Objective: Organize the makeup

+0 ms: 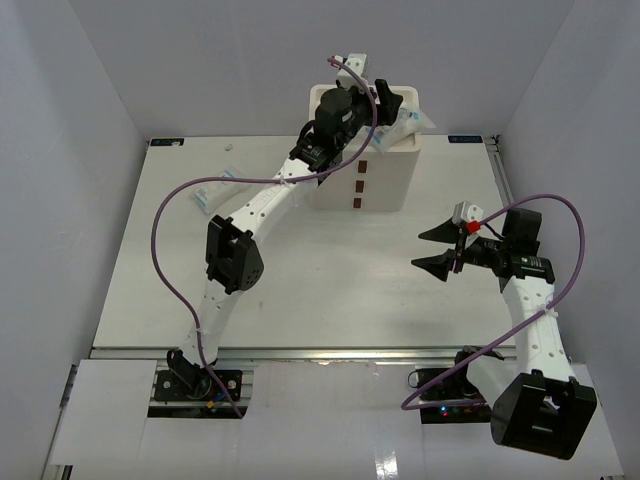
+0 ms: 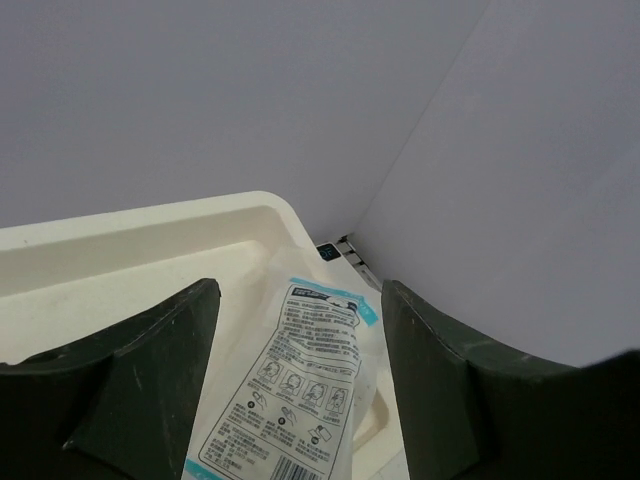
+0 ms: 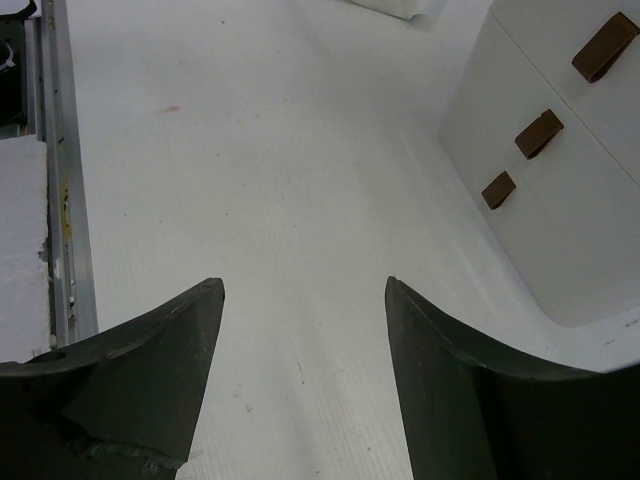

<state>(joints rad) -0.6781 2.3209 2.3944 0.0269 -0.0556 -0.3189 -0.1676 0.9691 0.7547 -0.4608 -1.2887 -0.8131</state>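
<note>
Left gripper (image 2: 300, 300) open above a clear packet (image 2: 300, 390) in the drawer box's top tray (image 2: 150, 230).

Its jaws stand wide apart and grip nothing. The packet lies flat just below and between them, its long axis running away from the wrist toward the tray's far right corner, roughly in line with the fingers, not across them. Right gripper (image 1: 418, 249) hangs open and empty over the table (image 1: 330, 290), well apart from the box. Two small pale items (image 1: 205, 195) at the table's far left, possibly more packets though too small to tell, lie much nearer the left arm, so I judge that arm better placed for them.
</note>
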